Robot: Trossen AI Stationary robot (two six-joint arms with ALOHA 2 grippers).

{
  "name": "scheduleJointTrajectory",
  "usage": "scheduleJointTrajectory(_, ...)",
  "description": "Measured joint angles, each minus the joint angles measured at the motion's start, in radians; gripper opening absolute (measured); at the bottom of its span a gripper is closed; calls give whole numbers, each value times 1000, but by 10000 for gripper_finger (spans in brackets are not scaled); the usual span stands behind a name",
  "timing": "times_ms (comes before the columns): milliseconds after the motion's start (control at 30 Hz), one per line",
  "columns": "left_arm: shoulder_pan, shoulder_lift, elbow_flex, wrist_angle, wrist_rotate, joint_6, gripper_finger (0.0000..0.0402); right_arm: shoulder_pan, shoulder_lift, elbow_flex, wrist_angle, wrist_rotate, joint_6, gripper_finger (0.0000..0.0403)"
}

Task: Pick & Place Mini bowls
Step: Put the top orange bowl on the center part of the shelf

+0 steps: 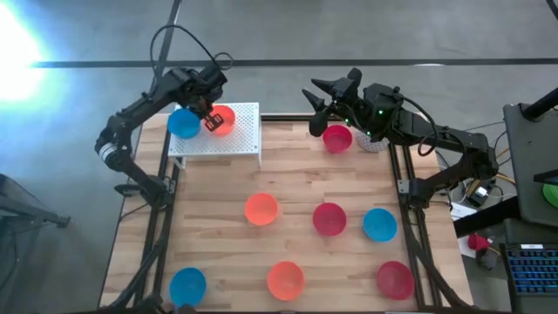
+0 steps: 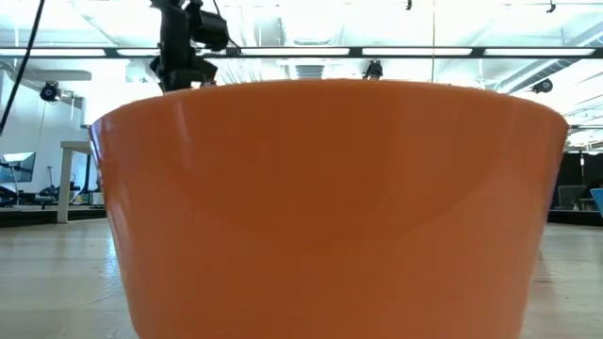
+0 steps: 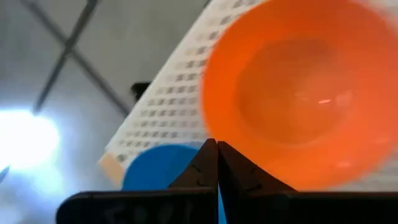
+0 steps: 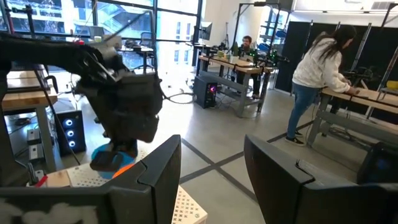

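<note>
On the wooden table bowls lie scattered; two sit on the white rack. The left gripper is shut above the orange bowl there, the right gripper (jaws part open, empty) hangs above the far edge. People work at desks beyond.

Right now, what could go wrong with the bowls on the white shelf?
The left hand is shut above the orange bowl, right next to the blue bowl on the white shelf. Risks: the thin rim grip might slip, or moving the orange bowl could bump the blue one off the edge.
</note>
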Motion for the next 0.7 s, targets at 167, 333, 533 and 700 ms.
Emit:
scheduleJointTrajectory(167, -1, -32, -1, 1, 169, 42, 1, 0, 0, 0, 0, 0, -1, 173)
scheduleJointTrajectory(333, -2, -25, -42, 8, 194, 56, 0, 0, 0, 0, 0, 0, 0, 173)
scheduleJointTrajectory(533, -3, -17, -111, 8, 141, 66, 0, 0, 0, 0, 0, 0, -1, 173)
scheduleJointTrajectory(700, -2, -18, -118, -8, 66, 61, 0, 0, 0, 0, 0, 0, 0, 173)
